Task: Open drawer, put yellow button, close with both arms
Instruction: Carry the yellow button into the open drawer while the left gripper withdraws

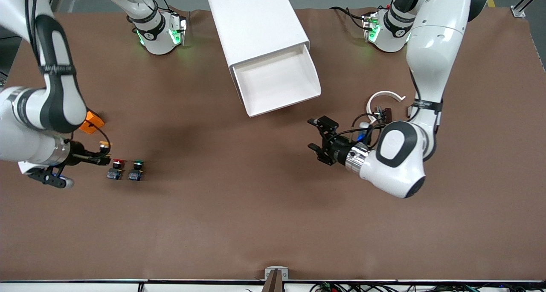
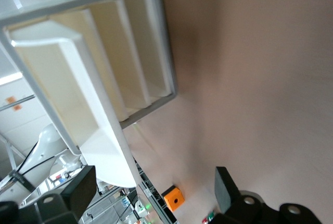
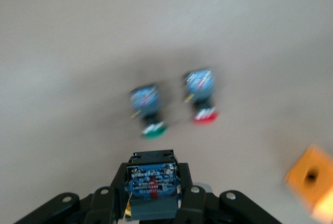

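Yellow button [image 1: 103,145] you see clamped in the right gripper [image 1: 101,152] above the red button [image 1: 118,161]; the left gripper [image 1: 319,135] hangs wide open beside the pulled-out drawer [image 1: 277,84]. No label is readable.

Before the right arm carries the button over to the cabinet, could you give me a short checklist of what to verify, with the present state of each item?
1. yellow button held: ok, the right gripper is shut on it, above the table near the red button and green button.
2. Correct button taken: ok, red and green caps remain on the table.
3. drawer open: ok, the top tray is pulled out of the cabinet.
4. Tray free to receive: ok, nothing lies in it.
5. left gripper clear of the drawer: ok, open, over bare table nearer the camera.
6. orange block out of the path: ok, beside the right arm, not between the gripper and the drawer.
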